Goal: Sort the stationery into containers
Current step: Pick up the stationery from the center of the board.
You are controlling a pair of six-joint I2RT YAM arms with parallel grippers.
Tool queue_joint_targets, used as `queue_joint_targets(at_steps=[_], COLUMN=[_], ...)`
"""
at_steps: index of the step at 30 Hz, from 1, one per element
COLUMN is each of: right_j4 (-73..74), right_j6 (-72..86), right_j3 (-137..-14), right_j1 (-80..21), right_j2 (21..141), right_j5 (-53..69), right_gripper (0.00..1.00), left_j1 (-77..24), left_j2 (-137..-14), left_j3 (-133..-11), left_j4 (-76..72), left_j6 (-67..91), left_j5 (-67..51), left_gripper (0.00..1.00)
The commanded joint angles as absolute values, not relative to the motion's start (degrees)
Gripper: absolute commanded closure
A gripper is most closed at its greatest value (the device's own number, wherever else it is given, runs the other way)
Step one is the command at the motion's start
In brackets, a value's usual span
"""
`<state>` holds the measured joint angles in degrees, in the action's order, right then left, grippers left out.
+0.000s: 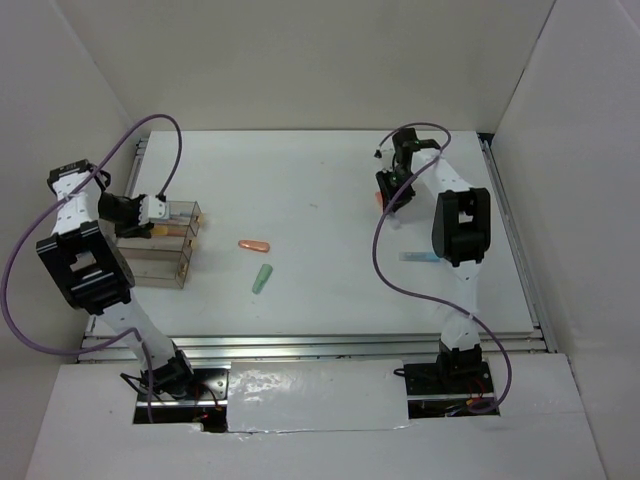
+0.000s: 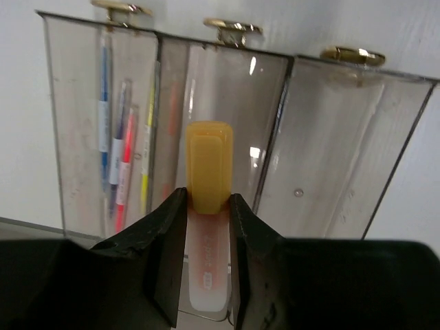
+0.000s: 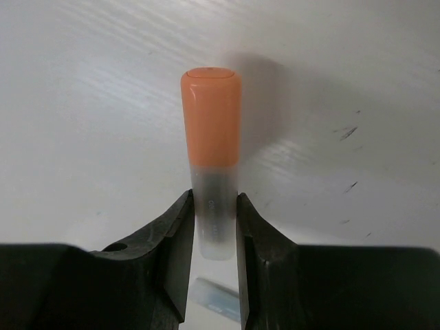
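My left gripper (image 2: 207, 199) is shut on a yellow-capped marker (image 2: 209, 161) with a clear pinkish body, held over the clear containers (image 2: 330, 144). In the top view the left gripper (image 1: 165, 222) hovers above the containers (image 1: 160, 268) at the left. The back compartment (image 2: 82, 82) holds several thin pens: blue, pink-red and yellow. My right gripper (image 3: 214, 199) is shut on an orange-capped marker (image 3: 211, 117) with a clear grey body, above the bare table at the far right (image 1: 388, 198).
An orange pen (image 1: 255, 244) and a pale green marker (image 1: 262, 278) lie mid-table. A pale blue marker (image 1: 420, 257) lies by the right arm and shows under the right fingers in the right wrist view (image 3: 216, 302). White walls enclose the table.
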<state>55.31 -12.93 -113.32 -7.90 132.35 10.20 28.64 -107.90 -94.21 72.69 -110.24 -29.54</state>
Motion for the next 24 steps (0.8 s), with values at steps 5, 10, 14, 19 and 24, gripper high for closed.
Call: queue_joint_targets(at_steps=[5,10,14,19,24], right_j4=[51.4,51.1,50.5,46.2,41.7], right_j6=[-7.0,-5.0,-4.0,-2.4,-1.2], right_j3=[-109.9,-108.0,-106.4,-100.1,-95.7], right_j1=[-8.4,-8.4,-8.4,-8.4,-8.4], right_j2=[119.8,117.0,115.1,109.7,106.0], right_j5=[23.3,29.6,33.6,39.2,41.4], right_gripper=[1.00,1.00,1.00,1.00,1.00], left_j1=[29.3,28.4,28.1,28.0,26.0], left_j2=[-110.2,-111.6,-111.8,-110.6,-107.7], left_j3=[-93.0,-92.6,-93.4,-98.7,-103.1], left_j4=[72.7,70.6,69.6,71.3,72.6], left_j6=[-117.1,-115.6,-115.0,-112.4,-103.5], left_j5=[-26.5,-25.4,-25.9,-32.7,-40.3], left_gripper=[0.94,0.74,0.58,0.45,0.43])
